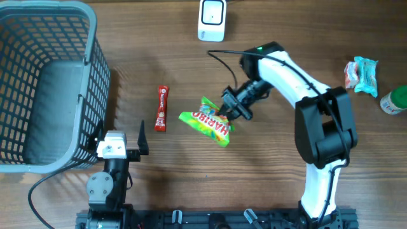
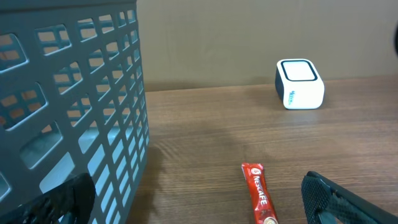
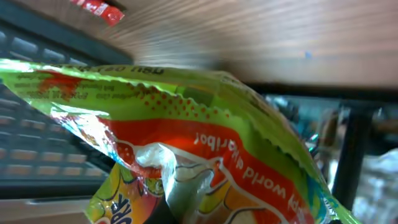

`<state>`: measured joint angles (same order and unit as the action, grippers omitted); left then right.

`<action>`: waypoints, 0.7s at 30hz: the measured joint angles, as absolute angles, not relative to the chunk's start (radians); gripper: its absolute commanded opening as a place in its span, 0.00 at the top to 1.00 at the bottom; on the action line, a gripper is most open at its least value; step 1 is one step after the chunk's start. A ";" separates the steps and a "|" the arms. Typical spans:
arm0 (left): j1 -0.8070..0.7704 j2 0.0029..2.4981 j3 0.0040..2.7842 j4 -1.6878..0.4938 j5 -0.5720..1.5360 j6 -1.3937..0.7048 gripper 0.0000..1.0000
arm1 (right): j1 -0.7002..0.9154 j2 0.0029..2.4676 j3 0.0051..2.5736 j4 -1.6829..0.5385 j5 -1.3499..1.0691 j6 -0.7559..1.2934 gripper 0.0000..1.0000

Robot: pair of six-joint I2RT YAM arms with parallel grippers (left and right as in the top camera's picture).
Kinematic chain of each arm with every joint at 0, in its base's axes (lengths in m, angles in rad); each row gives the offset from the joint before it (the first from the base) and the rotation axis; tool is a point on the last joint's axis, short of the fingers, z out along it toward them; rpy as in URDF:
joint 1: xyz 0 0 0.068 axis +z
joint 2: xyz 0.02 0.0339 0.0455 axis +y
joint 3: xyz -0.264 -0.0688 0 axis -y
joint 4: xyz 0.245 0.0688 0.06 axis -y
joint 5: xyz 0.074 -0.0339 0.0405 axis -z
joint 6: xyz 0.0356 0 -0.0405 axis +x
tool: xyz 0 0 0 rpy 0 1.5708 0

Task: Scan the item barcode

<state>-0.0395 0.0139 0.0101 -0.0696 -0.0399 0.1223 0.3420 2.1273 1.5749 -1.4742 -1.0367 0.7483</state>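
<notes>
At the worktop [image 1: 191,181] the sweet bag [image 1: 208,124] is clamped by the closed right claw [image 1: 231,112] — grasp made — lifting toward the scanner [image 1: 212,19] is called for.

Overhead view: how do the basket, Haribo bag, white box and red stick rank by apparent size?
Largest to smallest:
basket
Haribo bag
white box
red stick
Bag and box look close; that pair is unsure.

1. At the left end of the wooden surface [image 1: 191,184] you have a grey plastic mesh basket [image 1: 95,89], standing upright.
2. A red stick sachet [image 1: 161,109] lies flat near the basket's right side, apart from it.
3. At your far right edge sits a pale blue snack packet [image 1: 361,74], with a green-capped container [image 1: 394,100] just beside it, partly out of view.
</notes>
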 measured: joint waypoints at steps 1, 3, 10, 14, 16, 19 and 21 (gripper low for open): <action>-0.039 0.014 0.010 -0.070 -0.040 0.122 0.00 | 0.330 2.127 1.575 -1.478 -1.049 0.783 0.96; -0.039 0.014 0.010 -0.070 -0.040 0.122 0.00 | 0.326 2.127 1.575 -1.479 -1.061 0.853 0.96; -0.039 0.014 0.010 -0.070 -0.040 0.122 0.00 | 0.326 2.126 1.573 -1.313 -1.076 1.002 0.95; -0.039 0.014 0.010 -0.070 -0.040 0.122 0.00 | 0.326 2.126 1.571 -1.169 -1.076 1.003 0.96; -0.039 0.014 0.010 -0.070 -0.040 0.122 0.00 | 0.326 2.126 1.571 -1.166 -1.060 1.070 0.90; -0.039 0.014 0.010 -0.070 -0.040 0.122 0.00 | 0.326 2.126 1.571 -1.065 -0.984 1.014 0.96; -0.039 0.014 0.010 -0.070 -0.040 0.122 0.00 | 0.327 2.126 1.573 -1.055 -0.812 0.861 0.58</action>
<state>-0.0395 0.0139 0.0101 -0.0696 -0.0399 0.1223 0.3267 2.1258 1.5730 -1.0546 -0.8116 0.8608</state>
